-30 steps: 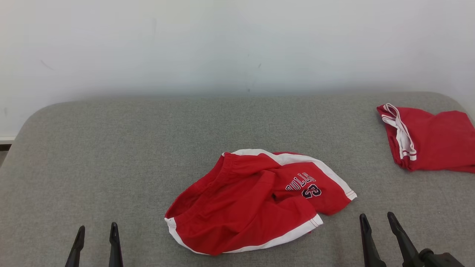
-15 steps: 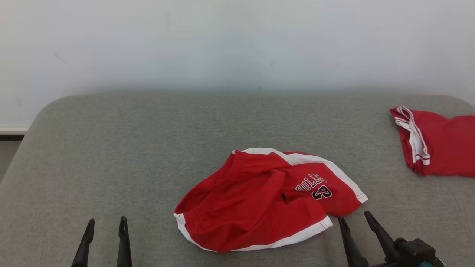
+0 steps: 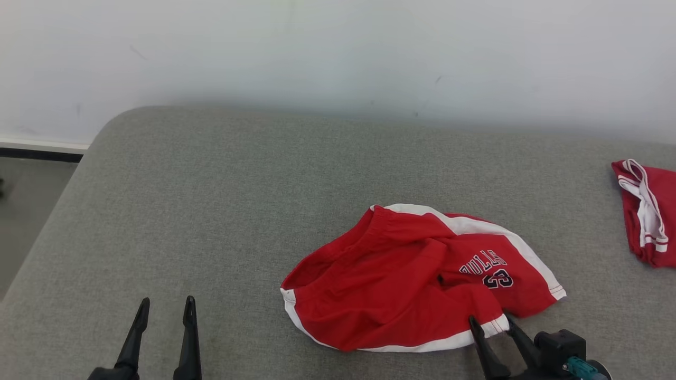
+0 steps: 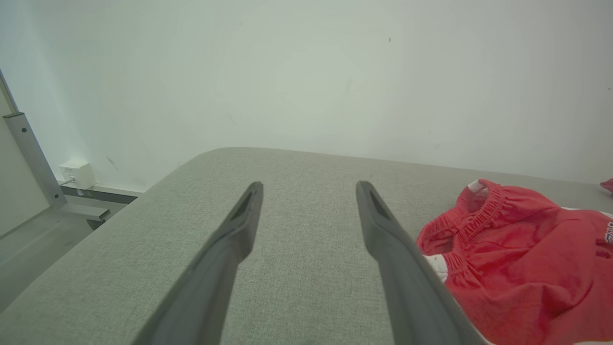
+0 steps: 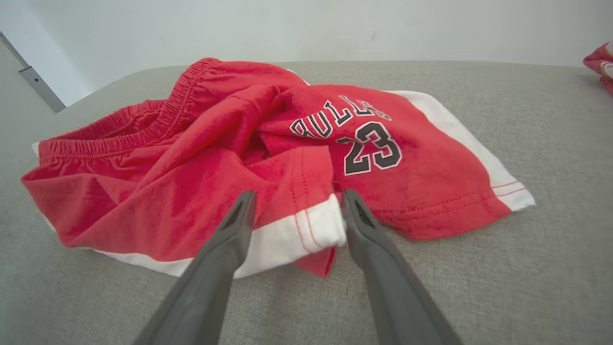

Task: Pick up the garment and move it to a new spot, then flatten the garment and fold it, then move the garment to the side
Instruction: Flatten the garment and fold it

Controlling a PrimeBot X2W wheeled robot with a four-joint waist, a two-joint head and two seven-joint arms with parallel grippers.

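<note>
Red shorts (image 3: 417, 279) (marked 23) lie crumpled on the grey padded surface (image 3: 211, 211), right of centre. I see my right end effector (image 3: 490, 317) with fingers apart astride their near white-trimmed hem, gripping nothing. My left end effector (image 3: 167, 300) hangs wide open over bare fabric, well apart from them.

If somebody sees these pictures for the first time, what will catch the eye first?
The crumpled red shorts, with white trim and a BULLS 23 print, lie right of centre on the grey table. The right gripper stands at their near hem, its jaws open on either side of the white band. A second red garment lies at the table's far right edge.
</note>
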